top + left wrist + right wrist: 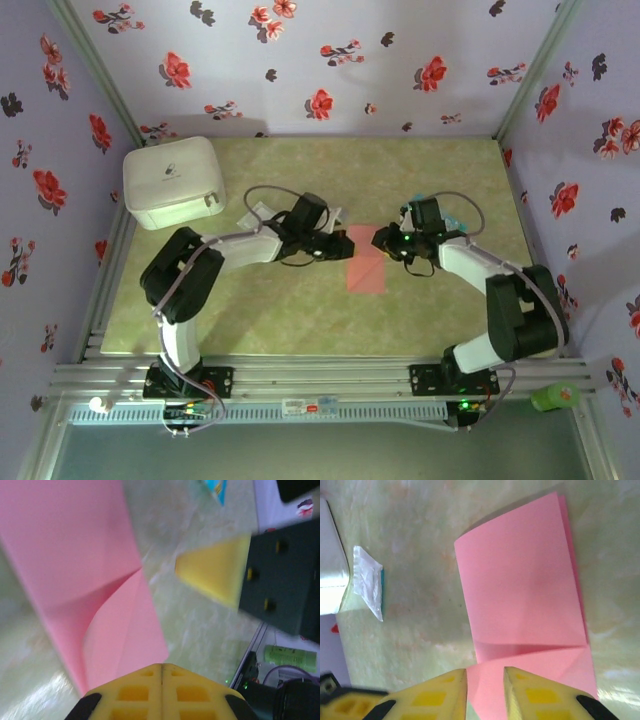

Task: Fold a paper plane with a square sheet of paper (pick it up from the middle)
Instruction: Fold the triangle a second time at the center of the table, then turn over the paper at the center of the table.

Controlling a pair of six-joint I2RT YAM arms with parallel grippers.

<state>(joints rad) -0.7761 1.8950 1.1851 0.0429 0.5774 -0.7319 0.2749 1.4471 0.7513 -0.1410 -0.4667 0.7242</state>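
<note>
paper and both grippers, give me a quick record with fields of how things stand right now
paper: pink, folded double, lying on the table, a flap creased at the end by the grippers
left gripper: shut, tips at the paper's edge; whether it grips the paper is unclear
right gripper: open, paper's edge showing between the fingers
box: white, far left corner
packet: clear, beside the box
stage: early folds, no pointed shape yet

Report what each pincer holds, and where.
Right pincer: open astride the pink paper, holding nothing. Left pincer: shut at its edge; pinching or pressing, cannot tell.
</note>
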